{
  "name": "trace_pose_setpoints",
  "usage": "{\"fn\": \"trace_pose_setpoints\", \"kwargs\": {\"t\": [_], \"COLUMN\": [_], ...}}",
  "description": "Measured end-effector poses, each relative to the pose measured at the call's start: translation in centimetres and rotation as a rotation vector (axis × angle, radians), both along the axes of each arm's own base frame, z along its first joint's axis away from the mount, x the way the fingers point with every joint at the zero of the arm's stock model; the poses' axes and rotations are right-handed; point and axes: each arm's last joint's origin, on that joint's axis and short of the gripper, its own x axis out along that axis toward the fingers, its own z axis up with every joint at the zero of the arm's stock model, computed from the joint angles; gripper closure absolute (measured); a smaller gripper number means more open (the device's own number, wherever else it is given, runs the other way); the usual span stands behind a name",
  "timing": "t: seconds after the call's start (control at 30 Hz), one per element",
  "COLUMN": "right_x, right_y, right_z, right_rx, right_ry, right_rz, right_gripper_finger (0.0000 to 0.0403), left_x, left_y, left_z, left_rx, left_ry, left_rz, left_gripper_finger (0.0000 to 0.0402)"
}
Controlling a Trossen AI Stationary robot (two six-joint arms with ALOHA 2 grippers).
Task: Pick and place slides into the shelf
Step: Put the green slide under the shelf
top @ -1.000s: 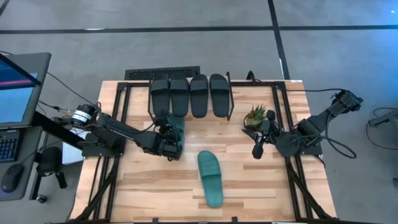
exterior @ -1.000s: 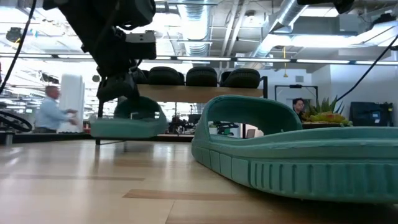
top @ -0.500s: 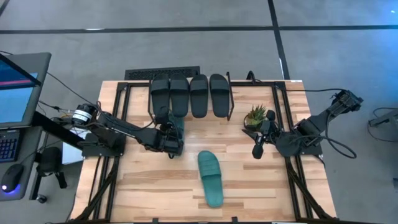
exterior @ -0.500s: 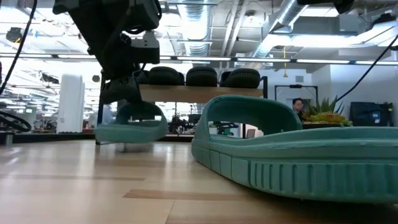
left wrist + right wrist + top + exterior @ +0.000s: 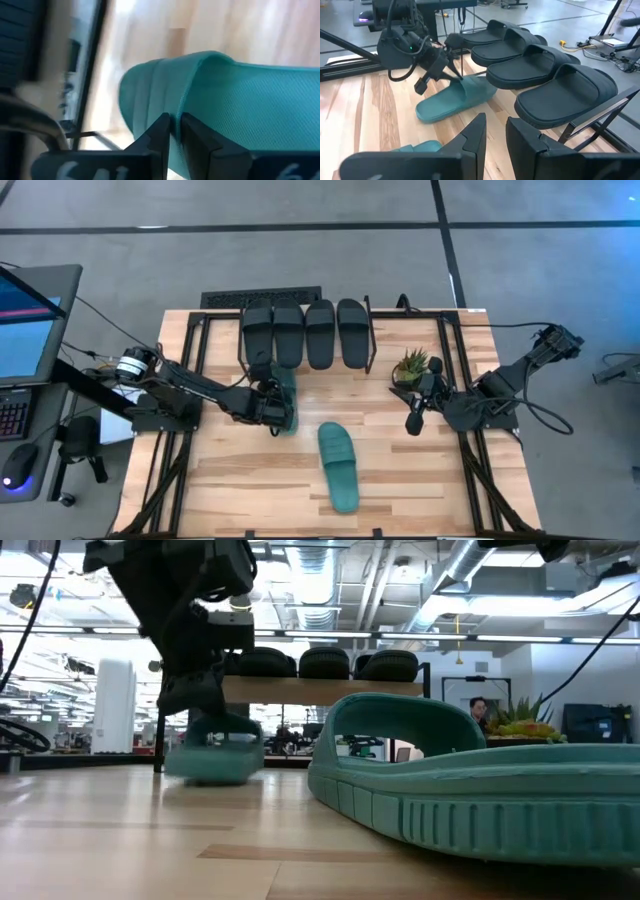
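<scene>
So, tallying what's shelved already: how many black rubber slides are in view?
4, side by side on the wooden shelf top: far left, next, third, far right. None looks hidden.

Four black slides [image 5: 305, 330] side by side on the shelf [image 5: 370, 335], one teal slide [image 5: 286, 395] at its front, another [image 5: 338, 465] mid-table

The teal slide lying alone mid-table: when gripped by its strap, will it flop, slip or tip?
The teal slide looks like thick moulded rubber with an arched strap that stands up unaided, so probably fairly stiff. Its ribbed sidewall suggests little slipping. Lying flat on a long sole, it seems unlikely to tip or roll.
</scene>
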Motion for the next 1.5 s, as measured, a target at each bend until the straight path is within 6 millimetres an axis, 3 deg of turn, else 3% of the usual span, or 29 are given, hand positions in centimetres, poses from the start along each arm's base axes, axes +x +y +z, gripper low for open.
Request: {"fn": "trace_pose_setpoints", "kwargs": {"t": [0.17, 0.33, 0.73, 1.13, 1.33, 1.5], "right_x": [0.0, 0.0, 0.1, 0.1, 0.1, 0.0], "right_y": [0.0, 0.0, -0.1, -0.2, -0.2, -0.3], "right_z": [0.0, 0.0, 0.0, 0.0, 0.0, -0.2], "right_rx": [0.0, 0.0, 0.0, -0.005, -0.005, -0.017], "right_ry": [0.0, 0.0, 0.0, 0.005, 0.006, 0.027], "right_rz": [0.0, 0.0, -0.009, -0.007, -0.006, -0.003], "right_gripper_finger": [0.0339, 0.0339, 0.0339, 0.0339, 0.0339, 0.0339], "left_x": [-0.5, -0.7, -0.8, 0.5, 0.8, 1.1], "left_y": [-0.3, -1.1, -1.7, -2.5, -4.2, -6.0], "left_z": [-1.4, -1.3, -1.2, 1.4, 3.4, 4.5], "left_rx": [-0.075, 0.003, -0.002, -0.072, -0.116, -0.276], "left_ry": [0.001, -0.001, -0.029, -0.08, -0.113, -0.168], "left_rz": [-0.038, -0.06, -0.056, -0.062, -0.057, -0.069], "left_gripper_finger": [0.0368, 0.0368, 0.0368, 0.0367, 0.0367, 0.0367]}}
